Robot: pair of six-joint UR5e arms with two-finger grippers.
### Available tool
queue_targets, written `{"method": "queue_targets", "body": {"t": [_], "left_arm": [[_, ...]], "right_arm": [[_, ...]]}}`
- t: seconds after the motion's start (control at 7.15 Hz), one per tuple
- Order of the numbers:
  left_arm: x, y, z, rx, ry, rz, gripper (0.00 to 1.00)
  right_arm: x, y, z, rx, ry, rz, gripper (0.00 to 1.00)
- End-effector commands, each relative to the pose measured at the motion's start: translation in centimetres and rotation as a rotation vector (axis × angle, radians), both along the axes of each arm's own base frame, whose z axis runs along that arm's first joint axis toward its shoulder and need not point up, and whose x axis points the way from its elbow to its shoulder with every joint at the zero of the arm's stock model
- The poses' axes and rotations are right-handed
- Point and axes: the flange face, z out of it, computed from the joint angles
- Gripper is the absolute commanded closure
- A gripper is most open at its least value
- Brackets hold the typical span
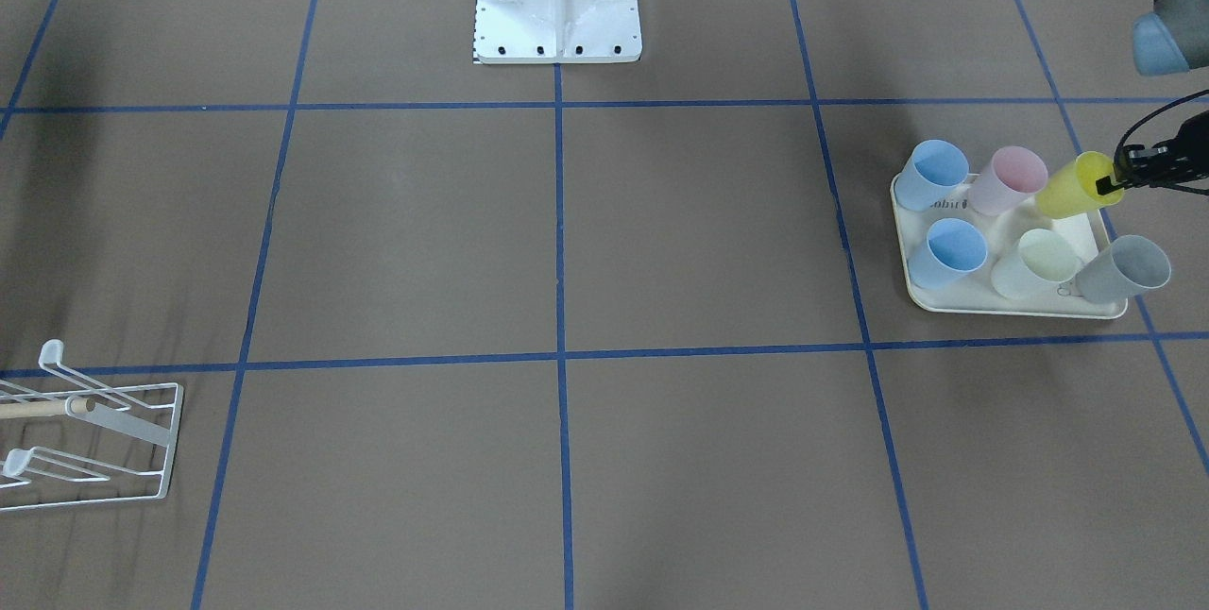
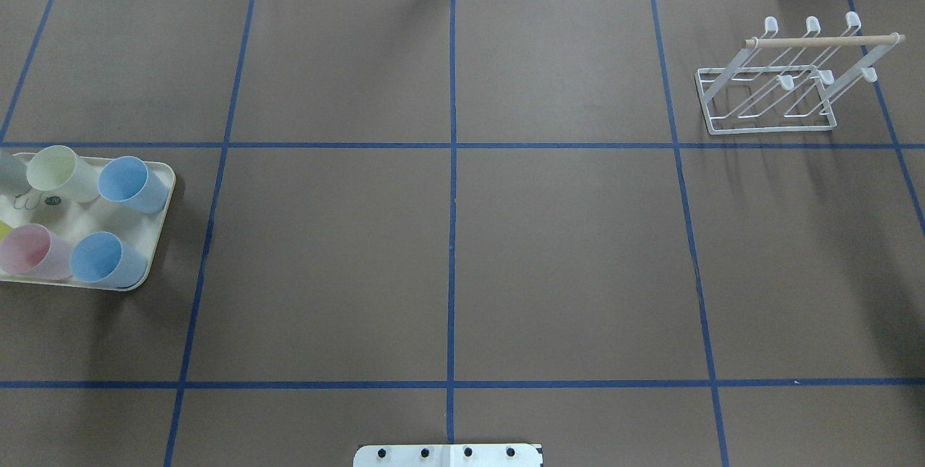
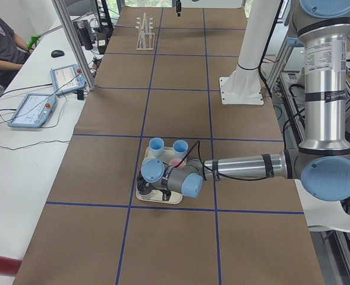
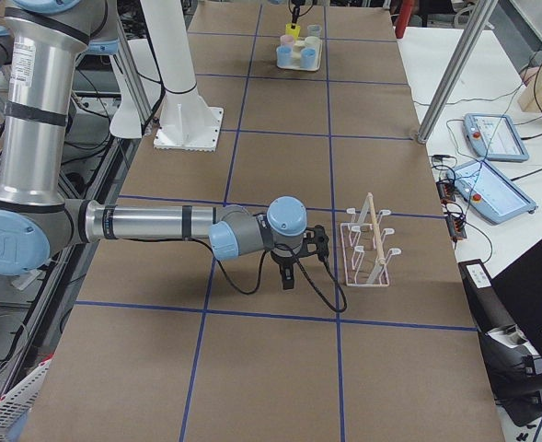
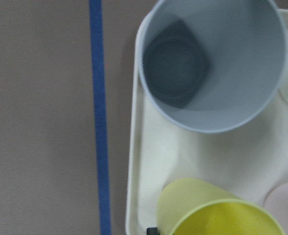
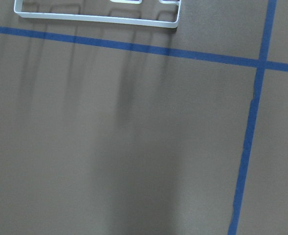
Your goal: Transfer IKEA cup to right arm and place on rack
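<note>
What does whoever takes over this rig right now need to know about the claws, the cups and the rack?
Left claw: shut on the yellow cup at its rim, cup tilted above the cream tray.
Right claw: near the rack, over the table; open, no cup seen in it.
Done: yellow cup gripped. The rack holds no cups; five other cups stand on the tray.
To do: hand the yellow cup to the right claw, then place it on the rack.
</note>
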Motion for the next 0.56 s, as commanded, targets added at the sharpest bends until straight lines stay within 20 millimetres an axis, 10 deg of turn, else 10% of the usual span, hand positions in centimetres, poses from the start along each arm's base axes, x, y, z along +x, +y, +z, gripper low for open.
{"method": "queue_targets", "body": {"t": [0.0, 0.42], "left_arm": [[-5.1, -0.4, -3.2, 0.006, 0.128, -0.100, 1.00], [-7.7, -2.4, -10.9, -0.053, 0.139, -0.257, 1.00]], "right_arm": [[-1.4, -0.2, -1.2, 0.042, -0.053, -0.028, 0.01], [-6.2, -2.0, -4.6, 0.000, -0.097, 0.006, 0.01]]}}
